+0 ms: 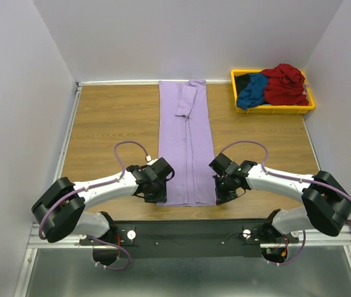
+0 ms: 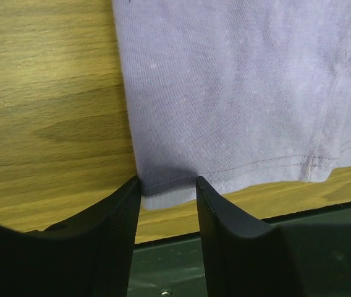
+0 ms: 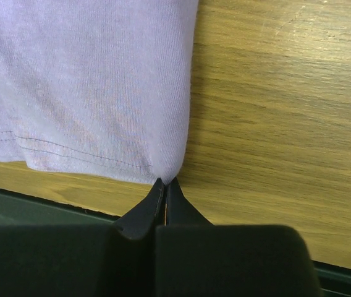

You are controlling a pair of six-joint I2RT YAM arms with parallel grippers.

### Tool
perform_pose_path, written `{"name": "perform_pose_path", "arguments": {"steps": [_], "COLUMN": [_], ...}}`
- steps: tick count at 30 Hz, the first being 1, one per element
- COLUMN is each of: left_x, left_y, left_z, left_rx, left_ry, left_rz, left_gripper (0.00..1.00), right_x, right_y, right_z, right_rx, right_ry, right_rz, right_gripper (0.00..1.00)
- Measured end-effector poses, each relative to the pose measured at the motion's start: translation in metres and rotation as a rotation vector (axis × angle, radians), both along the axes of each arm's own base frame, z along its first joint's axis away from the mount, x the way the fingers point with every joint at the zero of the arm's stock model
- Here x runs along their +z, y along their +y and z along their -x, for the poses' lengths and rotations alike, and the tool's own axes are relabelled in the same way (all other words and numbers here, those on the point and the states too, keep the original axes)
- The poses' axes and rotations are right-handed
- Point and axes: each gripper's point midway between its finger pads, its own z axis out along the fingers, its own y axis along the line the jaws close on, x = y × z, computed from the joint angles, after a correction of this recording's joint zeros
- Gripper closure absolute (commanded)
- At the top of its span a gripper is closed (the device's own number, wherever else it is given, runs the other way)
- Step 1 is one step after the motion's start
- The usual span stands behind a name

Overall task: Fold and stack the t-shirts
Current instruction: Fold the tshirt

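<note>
Folded lavender t-shirt (image 1: 186, 148) lies as a long strip mid-table, far edge to near edge. Its near-left hem corner sits in the parted left gripper (image 2: 168, 189); the right gripper (image 3: 164, 184) is clamped tight on the near-right corner.

1. Top view: bright, even, diffuse overhead light. Soft shadows on the table (image 1: 101, 117) along its near edge. No glare.
2. Top view: walls splay outward at the frame edges, mild wide-angle distortion.
3. Left wrist: lavender t-shirt (image 2: 243, 93) weave sharp. Left fingers (image 2: 114, 241) dark, shading the hem between them.
4. Right wrist: wood grain crisp. Right fingers (image 3: 141, 213) near-black, detail lost.
</note>
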Motion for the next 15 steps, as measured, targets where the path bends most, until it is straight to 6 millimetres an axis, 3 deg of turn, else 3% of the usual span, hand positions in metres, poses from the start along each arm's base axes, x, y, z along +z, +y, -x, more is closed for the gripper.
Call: {"name": "perform_pose_path", "arguments": {"steps": [15], "left_x": [0.0011], "left_y": [0.0074], "left_z": [0.005], "left_rx": [0.045], "left_ry": [0.003], "left_rz": [-0.074], "left_gripper": [0.52], "right_x": [0.0002], "right_y": [0.0002], "right_z": [0.0001], "right_rx": [0.02], "right_ry": [-0.003], "right_rz": [-0.003], "right_gripper": [0.99]}}
